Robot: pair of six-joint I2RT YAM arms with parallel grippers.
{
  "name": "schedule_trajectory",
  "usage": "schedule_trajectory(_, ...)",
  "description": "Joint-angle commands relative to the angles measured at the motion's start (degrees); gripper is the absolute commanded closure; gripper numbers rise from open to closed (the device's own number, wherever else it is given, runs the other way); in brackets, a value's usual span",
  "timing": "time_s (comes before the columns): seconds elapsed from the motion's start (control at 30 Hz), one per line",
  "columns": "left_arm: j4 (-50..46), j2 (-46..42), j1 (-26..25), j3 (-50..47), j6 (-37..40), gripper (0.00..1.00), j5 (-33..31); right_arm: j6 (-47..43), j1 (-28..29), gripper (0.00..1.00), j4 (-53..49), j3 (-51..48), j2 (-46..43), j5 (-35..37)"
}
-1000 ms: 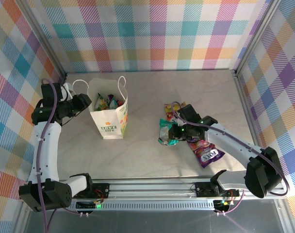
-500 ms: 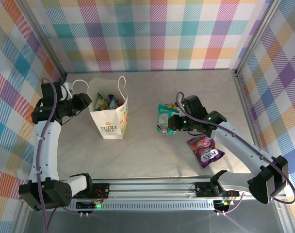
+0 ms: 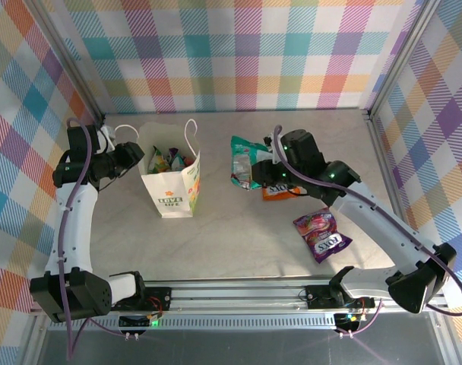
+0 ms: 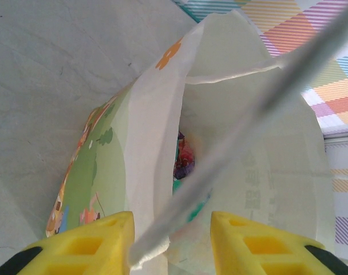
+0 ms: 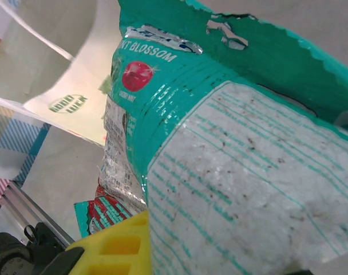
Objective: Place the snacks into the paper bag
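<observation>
The white paper bag [image 3: 172,185] stands open at the left with several snacks inside. My left gripper [image 3: 132,157] is at its left rim. In the left wrist view the yellow fingers [image 4: 91,243] stand apart, with the bag's rim [image 4: 154,172] and a cord handle [image 4: 242,123] between them. My right gripper [image 3: 270,173] is shut on a teal snack packet [image 3: 242,161], which hangs above the table to the right of the bag. In the right wrist view the packet [image 5: 231,149] hides one finger; the other finger [image 5: 119,243] presses against it.
An orange packet [image 3: 280,191] lies on the table under the right arm, and a purple packet [image 3: 322,234] lies nearer the front. A red and teal edge [image 5: 97,212] shows on the held packet. Checked walls enclose the table on three sides.
My right gripper has lifted the teal packet off the pile and carried it away from the front edge and leftward, toward the bag. The left gripper has stayed at the bag's rim.
</observation>
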Motion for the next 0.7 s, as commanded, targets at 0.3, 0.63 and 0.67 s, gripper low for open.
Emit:
schedule_trajectory(0.3, 3.8, 1.6, 0.6, -1.8, -1.4, 0.62, 2.2, -6.9, 4.2, 0.82, 3.5, 13.0, 4.4, -0.1)
schedule_trajectory(0.63, 4.2, 1.8, 0.4, -2.7, -1.3, 0.63, 2.9, -9.4, 7.2, 0.82, 4.1, 19.4, 7.4, -0.7)
schedule_trajectory(0.67, 4.2, 1.8, 0.4, -2.8, -1.3, 0.64, 3.0, -9.7, 7.4, 0.82, 4.3, 19.8, 7.6, -0.7)
